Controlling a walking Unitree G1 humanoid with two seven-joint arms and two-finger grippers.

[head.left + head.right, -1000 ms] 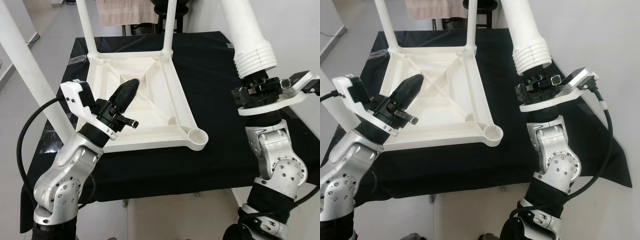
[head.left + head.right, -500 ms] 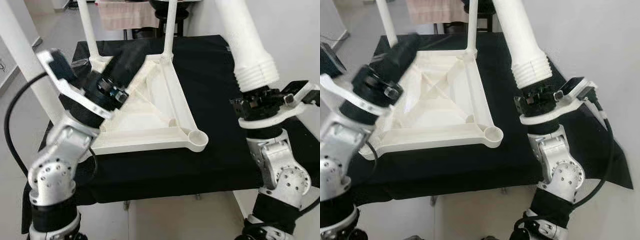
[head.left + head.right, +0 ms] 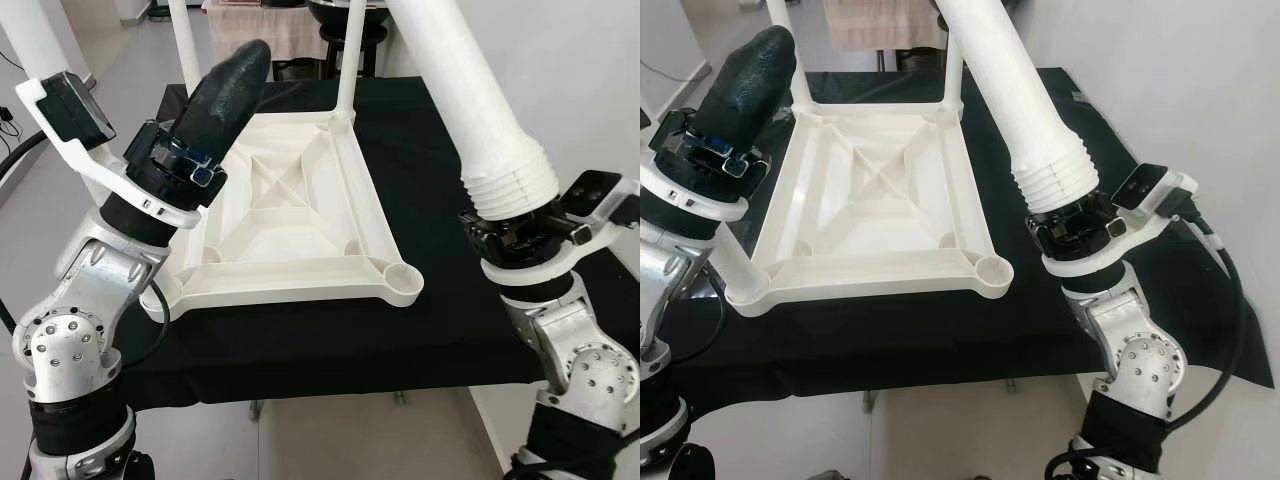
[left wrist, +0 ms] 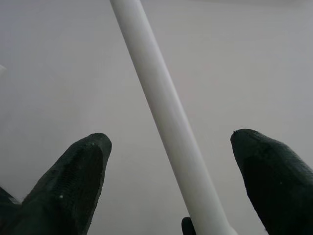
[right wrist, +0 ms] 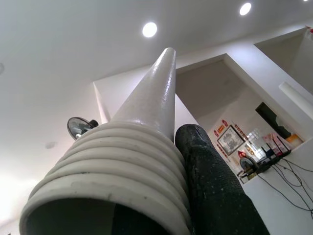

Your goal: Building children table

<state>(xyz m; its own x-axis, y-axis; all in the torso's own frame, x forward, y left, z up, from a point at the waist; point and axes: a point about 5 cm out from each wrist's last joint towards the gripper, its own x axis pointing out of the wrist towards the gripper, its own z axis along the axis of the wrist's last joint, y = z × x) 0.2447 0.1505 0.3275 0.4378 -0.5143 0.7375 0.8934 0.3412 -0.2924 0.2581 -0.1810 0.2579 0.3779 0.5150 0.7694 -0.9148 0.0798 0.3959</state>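
Right end effector (image 3: 1072,222) pinching ribbed white plastic leg (image 3: 1015,110); left end effector (image 4: 171,186) spread, seemingly empty.

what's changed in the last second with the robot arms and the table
The left end effector rose from over the upturned tabletop, now pointing up, fingers open around nothing. The right end effector kept its grip on the loose table leg.

A slanting white table leg (image 4: 168,132) is seen between the two spread black fingers (image 4: 73,186) of the left end effector (image 4: 171,183), untouched by either, against a plain pale background.
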